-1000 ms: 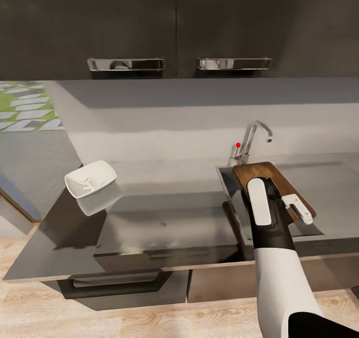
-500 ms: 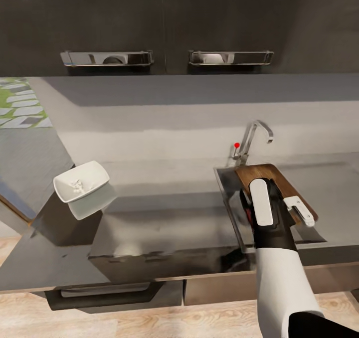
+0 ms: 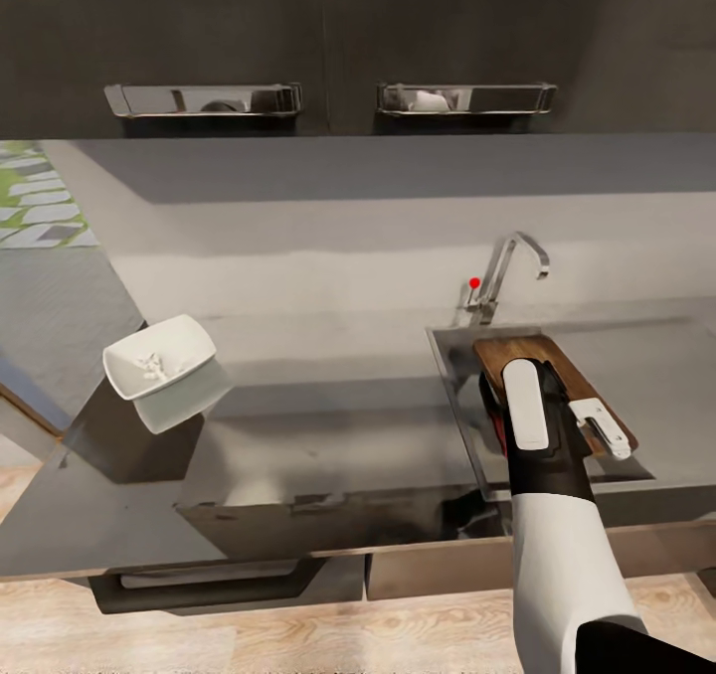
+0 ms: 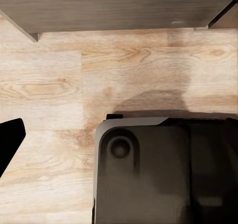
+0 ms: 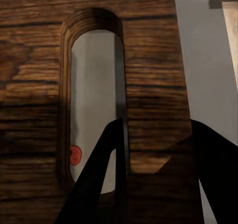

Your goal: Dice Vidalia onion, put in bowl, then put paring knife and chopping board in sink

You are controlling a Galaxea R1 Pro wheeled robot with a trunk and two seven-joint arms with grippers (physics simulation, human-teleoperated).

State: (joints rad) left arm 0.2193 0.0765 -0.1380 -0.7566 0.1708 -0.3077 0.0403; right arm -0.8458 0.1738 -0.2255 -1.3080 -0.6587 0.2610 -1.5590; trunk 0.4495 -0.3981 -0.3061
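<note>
The dark-brown chopping board (image 3: 532, 352) is held tilted above the grey sink (image 3: 455, 354), under the chrome faucet (image 3: 505, 264). My right gripper (image 3: 542, 381) is shut on its near end. In the right wrist view one black finger (image 5: 106, 159) passes through the board's handle hole and the other finger (image 5: 213, 154) sits outside the board (image 5: 148, 60) edge. The paring knife's red handle (image 3: 491, 421) shows in the sink beside my wrist, and as a red spot (image 5: 75, 155) through the hole. The white bowl (image 3: 159, 361) stands on the countertop (image 3: 328, 425) at the left, holding white diced onion bits (image 3: 149, 364). A fingertip (image 4: 10, 140) of my left gripper hangs over the floor.
Dark wall cabinets with chrome handles (image 3: 204, 98) hang above the grey backsplash. The sink's drainboard (image 3: 646, 366) stretches to the right. Below the counter are grey cabinets with a bar handle (image 3: 209, 575). The left wrist view shows wood floor (image 4: 59, 85) and my dark base (image 4: 163, 174).
The camera has shifted a little. My right gripper has moved the chopping board a little nearer, still above the basin, and the knife's red handle now shows beside my wrist.
</note>
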